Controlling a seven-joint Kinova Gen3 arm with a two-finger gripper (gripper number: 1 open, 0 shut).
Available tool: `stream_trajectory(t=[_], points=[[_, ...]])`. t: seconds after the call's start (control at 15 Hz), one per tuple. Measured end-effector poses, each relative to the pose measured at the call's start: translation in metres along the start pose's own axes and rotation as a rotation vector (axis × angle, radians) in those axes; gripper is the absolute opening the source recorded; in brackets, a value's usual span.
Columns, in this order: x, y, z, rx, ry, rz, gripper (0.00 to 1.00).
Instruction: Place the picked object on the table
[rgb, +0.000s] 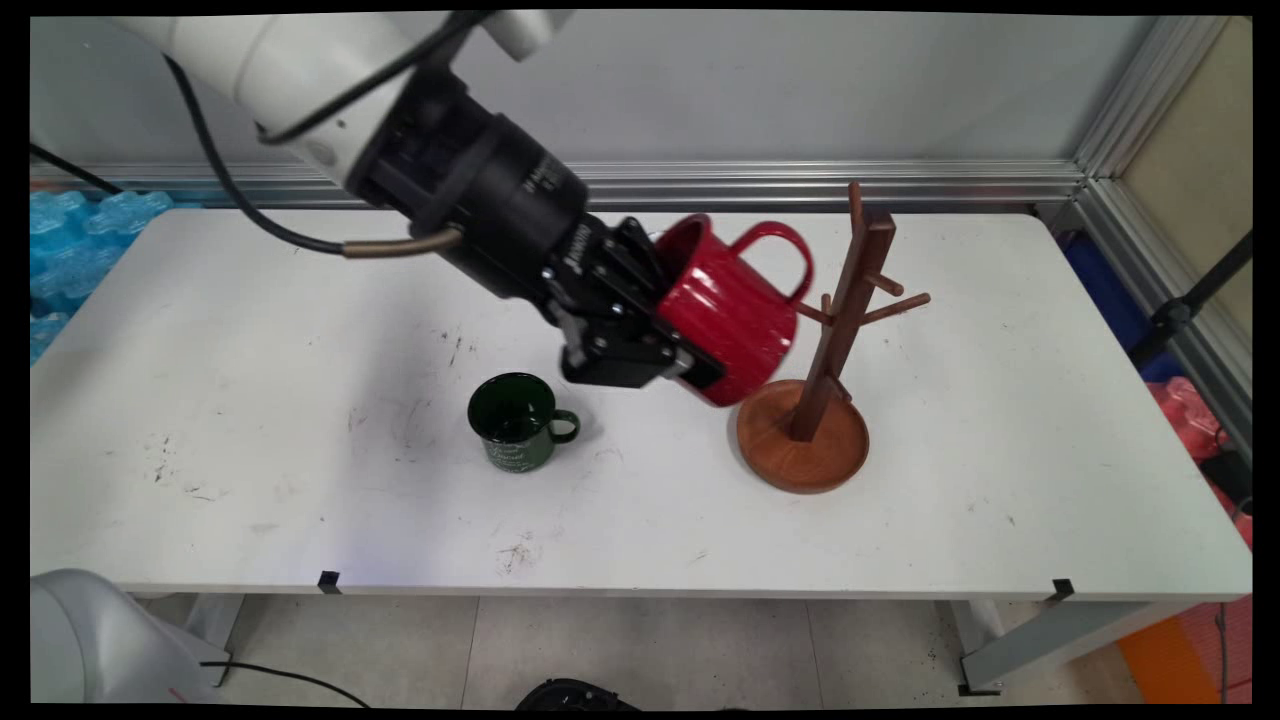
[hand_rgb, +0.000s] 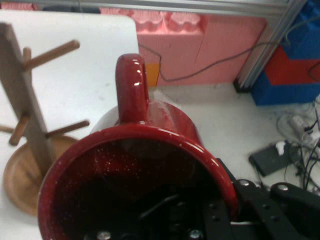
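From the main view, my gripper (rgb: 668, 352) is clamped on the rim of a red mug (rgb: 735, 315), held tilted off the white table (rgb: 300, 470), handle up. Just beyond the mug stands a wooden mug tree (rgb: 832, 340) (pegs bare). Below me sits a green mug (rgb: 518, 422), upright.

From the hand view, the red mug's (hand_rgb: 150, 165) mouth faces me, one finger (hand_rgb: 245, 200) outside its wall; the mug tree (hand_rgb: 30, 125) stands to the side.

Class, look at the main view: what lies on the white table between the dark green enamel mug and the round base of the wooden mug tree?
Nothing on the table: the stretch between mug and base is bare.
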Motion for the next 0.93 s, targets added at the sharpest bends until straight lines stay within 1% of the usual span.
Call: stream_trajectory(t=[0.27, 0.47, 0.93], points=[[-0.005, -0.009, -0.023, 0.031, -0.059, 0.018, 0.00], [-0.006, -0.016, -0.034, 0.051, -0.091, 0.029, 0.00], [-0.007, -0.049, -0.063, 0.136, -0.193, 0.056, 0.00]])
